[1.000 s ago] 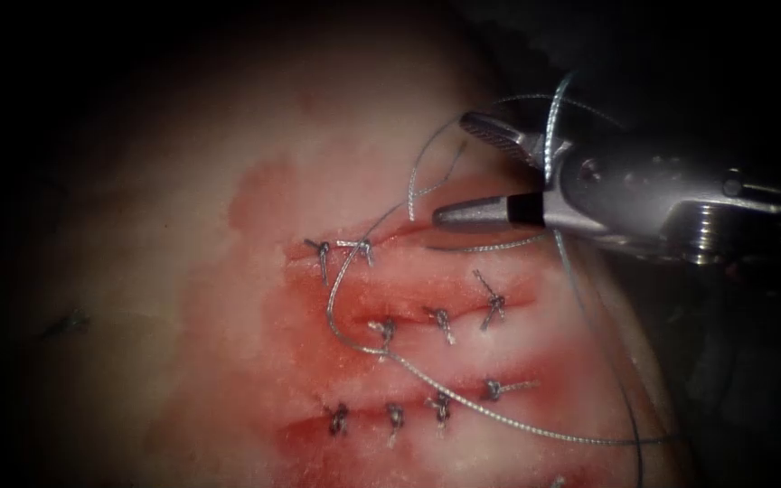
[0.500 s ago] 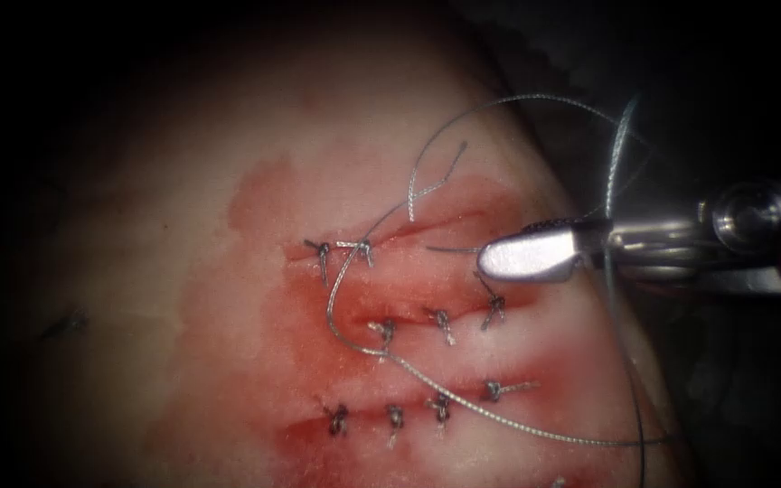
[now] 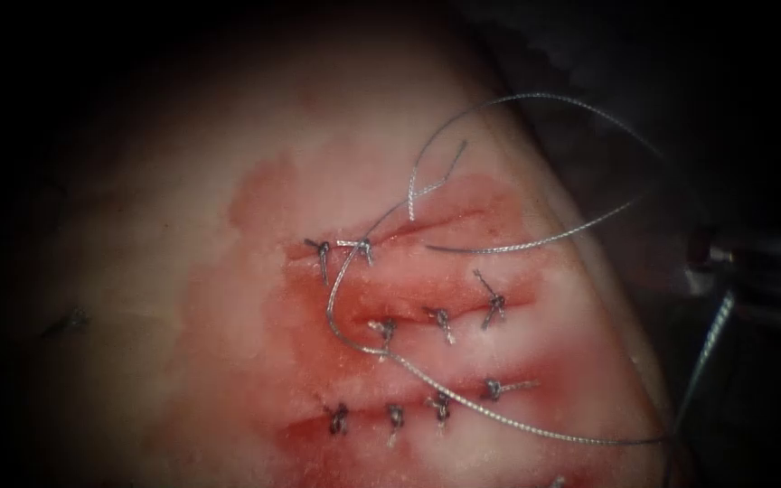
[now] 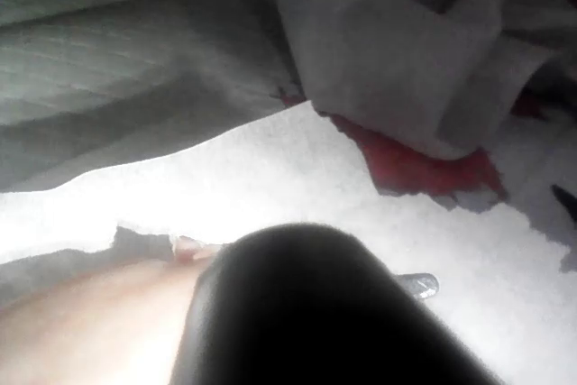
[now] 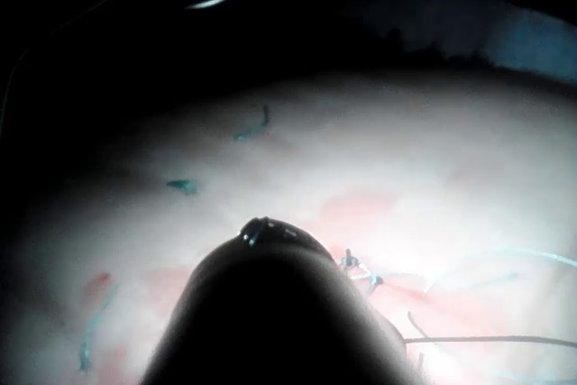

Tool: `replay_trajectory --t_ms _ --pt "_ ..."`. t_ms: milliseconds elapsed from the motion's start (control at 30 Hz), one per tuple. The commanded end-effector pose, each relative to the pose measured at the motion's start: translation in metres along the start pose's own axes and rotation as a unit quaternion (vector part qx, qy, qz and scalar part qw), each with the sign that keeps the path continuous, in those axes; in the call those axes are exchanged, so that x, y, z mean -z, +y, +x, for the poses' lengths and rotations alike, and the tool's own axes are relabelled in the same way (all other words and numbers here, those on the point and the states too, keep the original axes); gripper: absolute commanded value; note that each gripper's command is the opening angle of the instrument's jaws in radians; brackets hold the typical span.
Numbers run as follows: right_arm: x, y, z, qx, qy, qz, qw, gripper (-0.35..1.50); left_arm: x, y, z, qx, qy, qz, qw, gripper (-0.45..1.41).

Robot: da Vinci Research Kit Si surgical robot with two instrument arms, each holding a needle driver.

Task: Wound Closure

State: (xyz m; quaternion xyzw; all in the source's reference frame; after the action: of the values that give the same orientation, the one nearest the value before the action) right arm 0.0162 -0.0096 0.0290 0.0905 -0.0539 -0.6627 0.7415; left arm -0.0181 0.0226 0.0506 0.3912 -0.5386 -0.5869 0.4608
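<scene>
Where the tissue lies nearest the endoscope, a cut is closed by a row of four knots. Red fluid stains the surface around them.

The thread crosses over this row. It runs from the tissue's right edge leftward, passes the knots of the middle cut, then curves up to the far cut.

The far cut carries two knots at its left end; its right part is unstitched. From the second knot the thread rises, forks into a short free end and sweeps in a wide arc above the tissue's far right edge. A further strand lies along the right part of the far cut and ends in a thin dark tip. The needle cannot be identified with certainty.

At the right margin, beyond the tissue, the right tool's shaft is dimly visible. A thread segment hangs from it. The right wrist view shows the right tool above the stitched tissue; what it holds cannot be told.

The left wrist view shows the left tool over a white drape, apart from the cuts. Its state cannot be told.
</scene>
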Motion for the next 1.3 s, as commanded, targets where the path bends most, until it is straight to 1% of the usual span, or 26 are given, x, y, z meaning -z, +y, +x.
replay_trajectory --t_ms 33,67,167,300,400,433,467,500,533,567,600,633,667,733,800,833,867,900,1033,1067,1100,1133,1167,1200,1267,1300 --pt "-0.0003 0.0007 0.0001 0.002 0.003 0.007 1.0 1.4 -0.0007 -0.0002 -0.0013 -0.003 -0.002 0.002 1.0 -0.27" --pt "-0.0004 0.0004 0.0004 0.009 0.007 0.018 1.0 1.42 -0.0007 -0.0002 -0.0012 -0.003 -0.002 0.002 1.0 -0.27" --pt "-0.0002 -0.0003 0.0 0.008 0.009 0.022 1.0 1.42 -0.0007 -0.0002 -0.0012 -0.003 -0.002 0.002 1.0 -0.27" --pt "0.0002 -0.0034 -0.0008 -0.001 0.013 0.036 0.999 1.43 -0.0007 -0.0002 -0.0012 0.0 -0.002 0.002 1.0 -0.27" --pt "-0.0007 -0.0061 -0.0016 -0.012 0.01 0.051 0.999 1.43 -0.0007 -0.0002 -0.0012 0.0 -0.002 0.002 1.0 -0.25" --pt "-0.0017 -0.008 -0.0026 -0.027 -0.008 0.064 0.998 1.35 -0.0008 -0.0002 -0.0012 0.0 -0.002 0.002 1.0 -0.25" --pt "-0.002 -0.0086 -0.0034 -0.022 -0.022 0.064 0.997 1.2 -0.0008 -0.0002 -0.0012 0.0 -0.002 0.002 1.0 -0.25" --pt "-0.0023 -0.009 -0.0042 -0.016 -0.03 0.056 0.998 1.13 -0.0008 -0.0002 -0.0012 0.0 -0.002 0.002 1.0 -0.25" --pt "-0.0031 -0.0093 -0.0058 0.035 -0.052 0.03 0.998 1.0 -0.0008 -0.0002 -0.0012 0.0 -0.002 0.002 1.0 -0.25" --pt "-0.0038 -0.0088 -0.0069 0.079 -0.071 -0.002 0.994 0.89 -0.0008 -0.0002 -0.0012 0.0 -0.002 0.002 1.0 -0.25" --pt "-0.0045 -0.0085 -0.0073 0.093 -0.071 -0.047 0.992 0.86 -0.0008 -0.0002 -0.0012 0.0 -0.002 0.002 1.0 -0.25" --pt "-0.0055 -0.0077 -0.0076 0.149 -0.067 -0.138 0.977 0.69 -0.0008 -0.0002 -0.0012 0.0 -0.002 0.002 1.0 -0.23" --pt "-0.0063 -0.007 -0.0077 0.181 -0.073 -0.198 0.961 0.64 -0.0008 -0.0002 -0.0012 0.0 -0.002 0.002 1.0 -0.23" --pt "-0.0076 -0.0056 -0.0075 0.231 -0.097 -0.264 0.931 0.58 -0.0008 -0.0002 -0.0012 0.0 -0.002 0.002 1.0 -0.23" --pt "-0.0092 -0.0034 -0.0064 0.264 -0.127 -0.304 0.906 0.61 -0.0008 -0.0002 -0.0012 0.0 -0.002 0.002 1.0 -0.23" --pt "-0.0108 -0.0013 -0.0052 0.286 -0.146 -0.298 0.899 0.64 -0.0008 -0.0002 -0.0012 0.0 -0.002 0.002 1.0 -0.23" --pt "-0.012 0.0002 -0.0044 0.299 -0.147 -0.289 0.897 0.68 -0.0008 -0.0002 -0.0012 0.0 -0.002 0.002 1.0 -0.23" --pt "-0.0129 0.0014 -0.0039 0.305 -0.139 -0.284 0.898 0.76 -0.0008 -0.0002 -0.0011 0.0 -0.001 0.002 1.0 -0.23" --pt "-0.0172 0.0058 -0.0026 0.347 -0.068 -0.286 0.891 0.78 -0.0009 -0.0001 -0.001 -0.001 0.002 0.003 1.0 -0.33" --pt "-0.0185 0.0068 -0.0024 0.37 -0.056 -0.283 0.883 0.81 -0.001 -0.0001 -0.0009 -0.001 0.002 0.003 1.0 -0.35" --pt "-0.0205 0.008 -0.0023 0.392 -0.046 -0.279 0.875 0.78 -0.0011 0.0 -0.0007 -0.002 0.006 0.004 1.0 -0.4" --pt "-0.0213 0.0083 -0.0023 0.399 -0.047 -0.278 0.873 0.73 -0.0012 0.0001 -0.0005 -0.003 0.006 0.004 1.0 -0.43" --pt "-0.0227 0.0088 -0.0022 0.417 -0.053 -0.278 0.864 0.73 -0.0013 0.0001 -0.0003 -0.004 0.008 0.005 1.0 -0.43" --pt "-0.0241 0.0092 -0.0022 0.444 -0.062 -0.276 0.851 0.74 -0.0015 0.0001 -0.0002 -0.004 0.01 0.004 1.0 -0.43" --pt "-0.025 0.0094 -0.0022 0.464 -0.064 -0.272 0.841 0.79 -0.0015 0.0002 -0.0001 -0.004 0.011 0.005 1.0 -0.43" --pt "-0.0258 0.0095 -0.0021 0.49 -0.055 -0.265 0.829 0.83 -0.0016 0.0002 -0.0001 -0.004 0.012 0.006 1.0 -0.43"
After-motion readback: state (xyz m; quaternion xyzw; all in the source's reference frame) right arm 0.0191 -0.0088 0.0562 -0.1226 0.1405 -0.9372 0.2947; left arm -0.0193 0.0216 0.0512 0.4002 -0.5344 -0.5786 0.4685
